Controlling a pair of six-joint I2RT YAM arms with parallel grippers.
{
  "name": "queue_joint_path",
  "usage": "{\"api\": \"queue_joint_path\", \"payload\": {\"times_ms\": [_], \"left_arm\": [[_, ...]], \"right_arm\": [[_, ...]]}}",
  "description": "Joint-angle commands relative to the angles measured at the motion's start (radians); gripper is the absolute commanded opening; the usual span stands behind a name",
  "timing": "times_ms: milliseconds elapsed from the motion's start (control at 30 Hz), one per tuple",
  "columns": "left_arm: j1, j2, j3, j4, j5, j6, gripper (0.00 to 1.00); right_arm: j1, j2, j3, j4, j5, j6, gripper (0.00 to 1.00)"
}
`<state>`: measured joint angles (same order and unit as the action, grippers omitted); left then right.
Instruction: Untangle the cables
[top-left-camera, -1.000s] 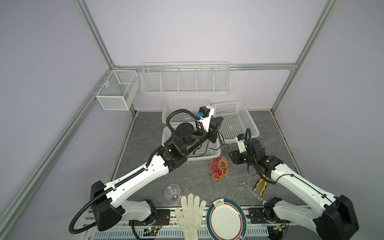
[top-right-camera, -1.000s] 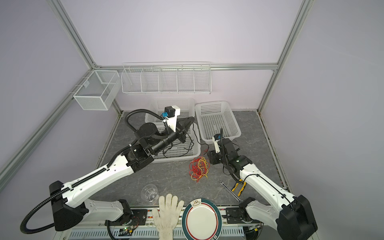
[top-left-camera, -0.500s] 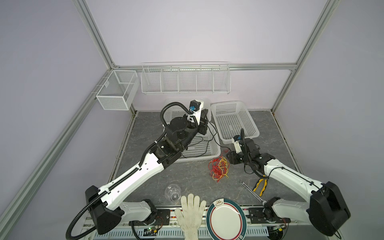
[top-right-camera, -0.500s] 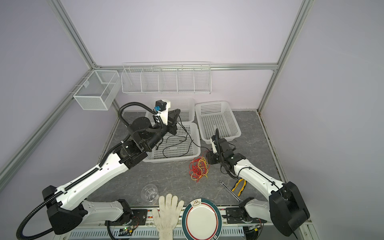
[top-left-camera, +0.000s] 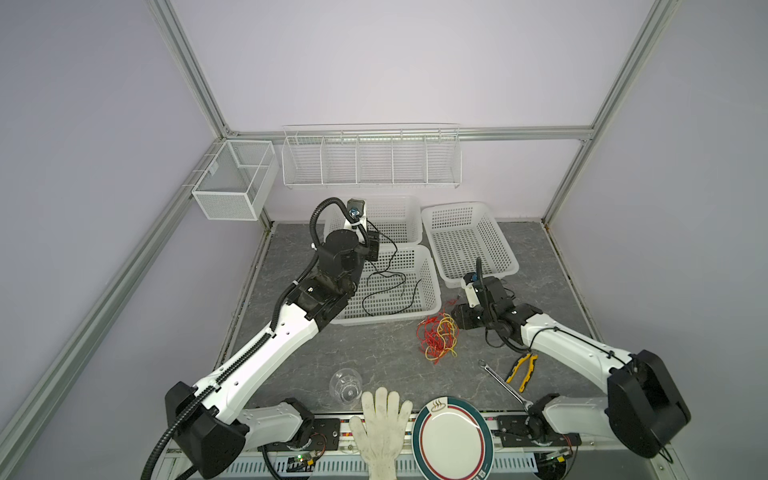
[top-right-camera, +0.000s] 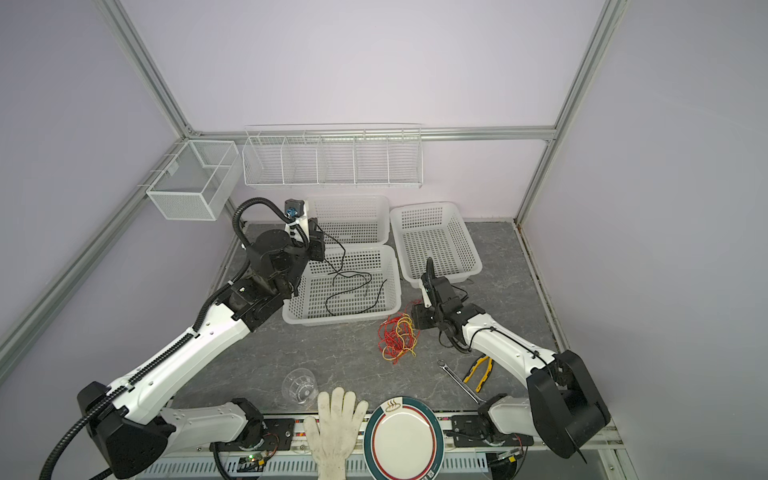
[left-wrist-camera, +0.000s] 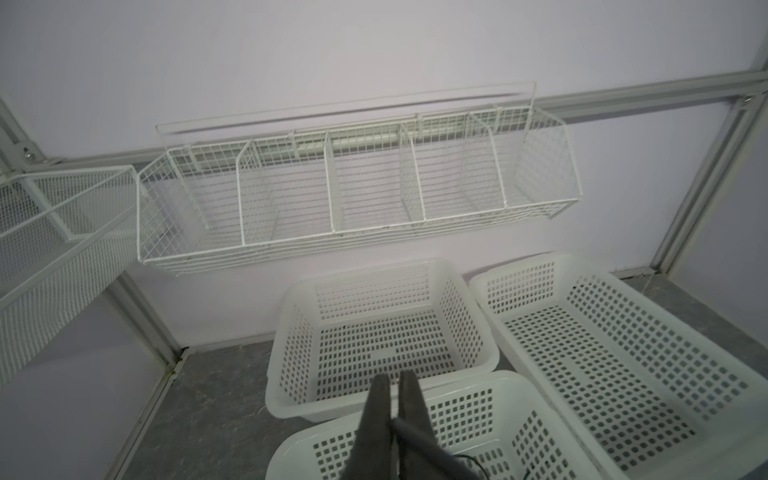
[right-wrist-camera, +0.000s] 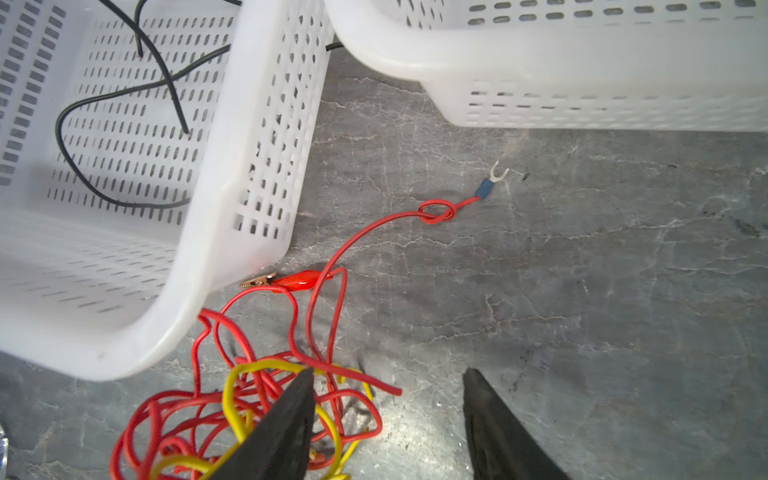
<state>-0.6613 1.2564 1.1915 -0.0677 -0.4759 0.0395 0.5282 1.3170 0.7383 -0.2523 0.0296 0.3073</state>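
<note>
A thin black cable (top-left-camera: 385, 286) lies in loops inside the front white basket (top-left-camera: 386, 320), and one end rises to my left gripper (top-left-camera: 372, 249), which is shut on it above the basket's back left corner. In the left wrist view the fingers (left-wrist-camera: 394, 376) are pressed together with the cable (left-wrist-camera: 415, 432) coming out between them. The red and yellow cables (top-left-camera: 438, 336) sit tangled on the table just in front of that basket's right corner. My right gripper (right-wrist-camera: 386, 374) hangs open at the tangle's right edge, one fingertip over a yellow loop (right-wrist-camera: 249, 370), holding nothing. A red cable end (right-wrist-camera: 365, 232) with a knot and fork terminal trails away.
Two more white baskets stand behind (top-left-camera: 395, 199) and to the right (top-left-camera: 469, 208). Yellow-handled pliers (top-left-camera: 523, 370) and a wrench (top-left-camera: 500, 384) lie under the right arm. A glass (top-left-camera: 345, 384), a glove (top-left-camera: 382, 428) and a plate (top-left-camera: 453, 440) line the front edge. Wire racks hang on the back wall.
My left gripper has drawn back to the left, still holding the black cable, which now lies mostly in the front basket. My right gripper has come slightly closer to the red and yellow tangle.
</note>
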Motion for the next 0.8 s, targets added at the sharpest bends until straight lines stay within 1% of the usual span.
{"api": "queue_joint_path", "payload": {"times_ms": [0, 167, 300, 400, 533, 633, 667, 767], "left_arm": [[0.035, 0.047, -0.039, -0.056, -0.003, -0.064, 0.0], [0.061, 0.149, -0.065, -0.075, 0.028, -0.1, 0.0], [0.065, 0.263, -0.057, -0.114, 0.055, -0.127, 0.0], [0.065, 0.363, 0.006, -0.223, 0.035, -0.188, 0.0], [0.065, 0.484, 0.083, -0.331, 0.011, -0.226, 0.0], [0.065, 0.55, 0.133, -0.399, 0.02, -0.249, 0.0], [0.065, 0.561, 0.137, -0.402, 0.024, -0.251, 0.03], [0.065, 0.579, 0.133, -0.399, 0.041, -0.264, 0.23]], "right_arm": [[0.006, 0.012, 0.026, 0.008, 0.001, 0.01, 0.59], [0.007, 0.016, 0.033, 0.005, -0.009, 0.009, 0.6], [0.006, 0.009, 0.036, 0.002, -0.009, 0.006, 0.6], [0.006, 0.005, 0.042, -0.006, -0.002, 0.003, 0.6], [0.006, 0.001, 0.05, -0.013, 0.003, 0.001, 0.6], [0.008, -0.002, 0.058, -0.023, 0.0, 0.002, 0.6], [0.009, -0.005, 0.062, -0.033, 0.0, 0.001, 0.6], [0.009, -0.026, 0.078, -0.071, -0.003, 0.0, 0.6]]}}
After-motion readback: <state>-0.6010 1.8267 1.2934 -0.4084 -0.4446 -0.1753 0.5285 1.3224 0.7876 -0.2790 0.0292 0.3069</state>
